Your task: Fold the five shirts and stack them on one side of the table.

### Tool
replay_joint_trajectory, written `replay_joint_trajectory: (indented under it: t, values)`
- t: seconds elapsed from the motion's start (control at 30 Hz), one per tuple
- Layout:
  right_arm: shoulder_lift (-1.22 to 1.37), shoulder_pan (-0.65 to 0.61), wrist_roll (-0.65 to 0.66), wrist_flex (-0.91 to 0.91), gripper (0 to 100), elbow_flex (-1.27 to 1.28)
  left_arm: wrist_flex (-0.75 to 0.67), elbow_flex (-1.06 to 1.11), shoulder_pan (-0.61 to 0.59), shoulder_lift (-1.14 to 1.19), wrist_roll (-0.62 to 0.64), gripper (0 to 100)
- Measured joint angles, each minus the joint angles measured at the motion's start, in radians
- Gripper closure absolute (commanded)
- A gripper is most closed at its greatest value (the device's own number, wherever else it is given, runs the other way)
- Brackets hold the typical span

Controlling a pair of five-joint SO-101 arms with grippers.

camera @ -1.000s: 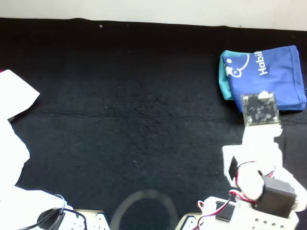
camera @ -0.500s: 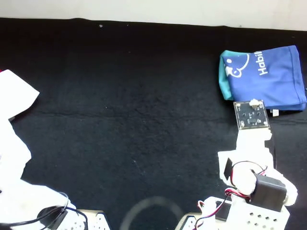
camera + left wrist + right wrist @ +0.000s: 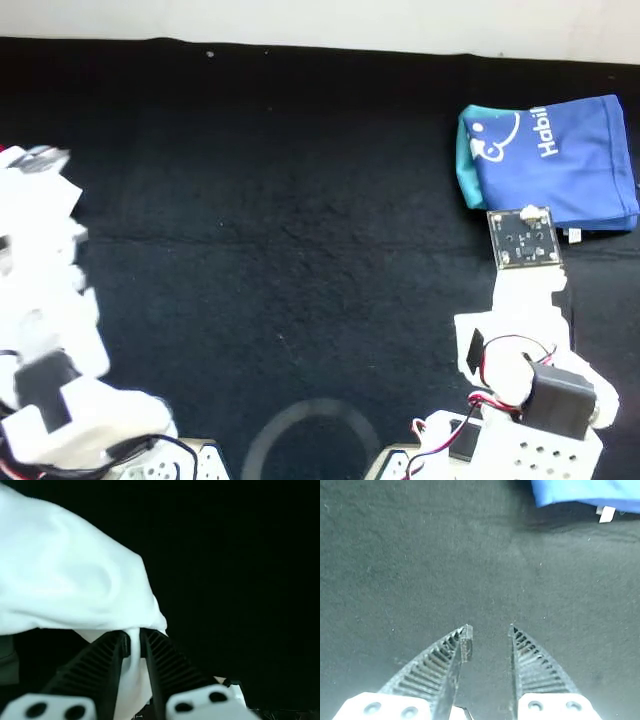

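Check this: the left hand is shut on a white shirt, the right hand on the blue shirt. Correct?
No. The right hand is open, apart from the blue shirt, as the right wrist view shows. The left hand grips the white shirt.

bench point(image 3: 300, 200): black fuzzy cover, spans nearly whole frame | wall point(image 3: 300, 20): pale strip, top edge | faint grey ring point(image 3: 262, 432): lower centre of frame

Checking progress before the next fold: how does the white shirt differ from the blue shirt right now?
The blue shirt lies folded flat on the table; the white shirt is bunched, unfolded. The left gripper pinches the white shirt; nothing holds the blue shirt, the right gripper is open over bare table beside it. The blue shirt tops a teal shirt; the white shirt is alone in the gripper.
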Motion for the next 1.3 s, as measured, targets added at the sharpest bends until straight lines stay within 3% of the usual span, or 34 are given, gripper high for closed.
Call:
replay_joint_trajectory:
  t: [0.37,0.57,0.67,0.83,1.03,1.17,1.3]
  values:
    - [-0.006,0.0,0.0,-0.003,87.6,0.106,0.023,-0.043,0.657,-0.298,0.173,99]
    - [-0.006,0.0,0.0,-0.003,87.6,0.106,0.023,-0.235,0.879,-0.318,0.175,98]
    - [-0.006,0.0,0.0,-0.003,87.6,0.106,0.025,-0.285,0.941,-0.318,0.175,90]
    - [-0.006,0.0,0.0,-0.003,87.6,0.106,0.018,-0.232,0.954,-0.321,0.175,76]
    - [-0.006,0.0,0.0,-0.017,87.6,0.107,0.009,-0.12,0.925,-0.321,0.175,76]
    - [0.012,-0.017,0.0,-0.037,87.3,0.115,0.009,-0.11,0.79,-0.321,0.173,75]
    - [0.103,-0.144,0.0,-0.04,86.2,0.115,-0.035,-0.032,0.574,-0.321,0.167,75]
